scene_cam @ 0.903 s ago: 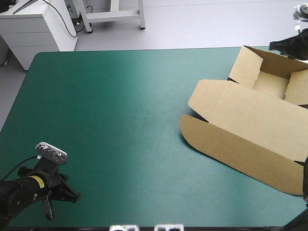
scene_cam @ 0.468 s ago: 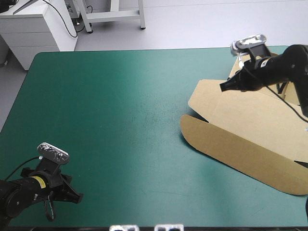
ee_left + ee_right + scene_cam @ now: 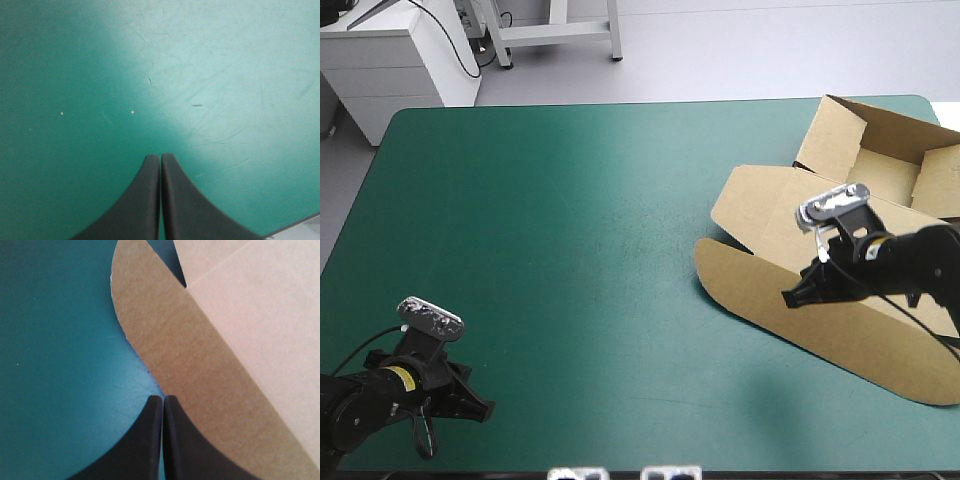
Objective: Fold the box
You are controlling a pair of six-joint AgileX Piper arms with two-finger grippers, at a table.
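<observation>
— High view: the box [image 3: 880,172] sits at the right side of the table [image 3: 570,250], tray walls [image 3: 830,135] raised at the far corner, lid [image 3: 840,235] lying flat.
— What's left?
— The lid flap [image 3: 760,285], I'd guess. The right gripper [image 3: 788,298] hovers over its rounded edge, jaws together; left gripper [image 3: 420,438] near the near-left corner, jaws together too. Bare cover leftward; the box crowds the right edge.

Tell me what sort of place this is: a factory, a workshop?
Most likely a robotics lab or test room. The left arm and the right arm reach over a table with a teal-green cover, a brown box lies partly folded on it, and a white cabinet stands beyond.
</observation>
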